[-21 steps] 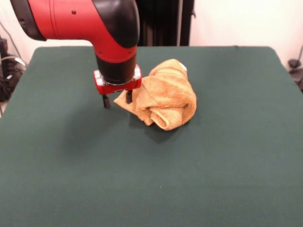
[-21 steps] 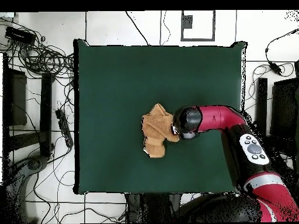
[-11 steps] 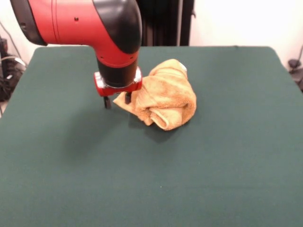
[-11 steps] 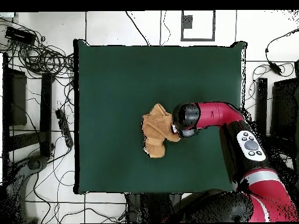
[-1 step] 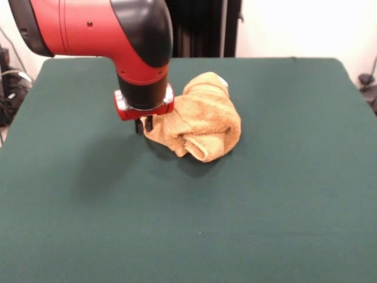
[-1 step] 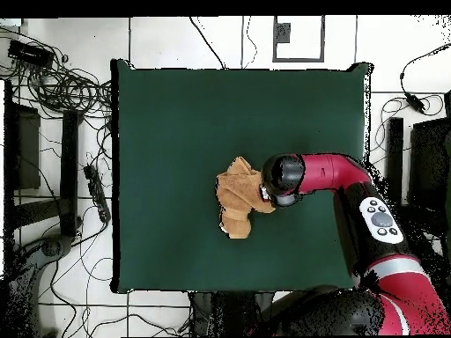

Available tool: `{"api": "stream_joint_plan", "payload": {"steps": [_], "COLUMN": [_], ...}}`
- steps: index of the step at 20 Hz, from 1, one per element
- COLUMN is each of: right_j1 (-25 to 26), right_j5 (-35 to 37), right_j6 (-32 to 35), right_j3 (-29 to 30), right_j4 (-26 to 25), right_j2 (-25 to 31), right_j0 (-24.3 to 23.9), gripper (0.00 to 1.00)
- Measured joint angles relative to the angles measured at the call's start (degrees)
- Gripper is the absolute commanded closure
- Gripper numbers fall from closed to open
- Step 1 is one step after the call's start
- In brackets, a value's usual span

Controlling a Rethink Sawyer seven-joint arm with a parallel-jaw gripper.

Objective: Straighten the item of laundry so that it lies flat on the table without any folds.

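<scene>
The towel (image 5: 200, 122) lies bunched in a rumpled heap near the middle of the green surface (image 5: 265, 200), not flat. Its folds roll over one another, with a thick rolled lip at the front of the heap and a higher lump behind. A small pale tag shows at the top rear of the heap.

The gripper (image 5: 145, 124) hangs upright from the red and black arm (image 5: 100, 26) at the towel's edge. Its jaws are drawn together and pinch a corner of the towel just above the surface. In the overhead view the arm's end (image 6: 283, 180) covers that edge of the towel (image 6: 236, 198), so the grasp is hidden there.

Cables (image 6: 62, 88) lie on the floor beside the surface.
</scene>
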Motion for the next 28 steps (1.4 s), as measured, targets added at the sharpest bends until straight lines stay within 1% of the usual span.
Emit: {"api": "stream_joint_plan", "payload": {"steps": [20, 24, 28], "right_j1": [0.36, 0.08, -0.94], "right_j5": [1.10, 0.73, -1.11], "right_j6": [0.00, 0.00, 0.00], "right_j3": [-0.72, -0.26, 1.44], "right_j4": [0.51, 0.53, 0.56], "right_j2": [0.01, 0.15, 0.55], "right_j0": [-0.07, -0.50, -1.34], "gripper": [1.00, 1.00, 1.00]}}
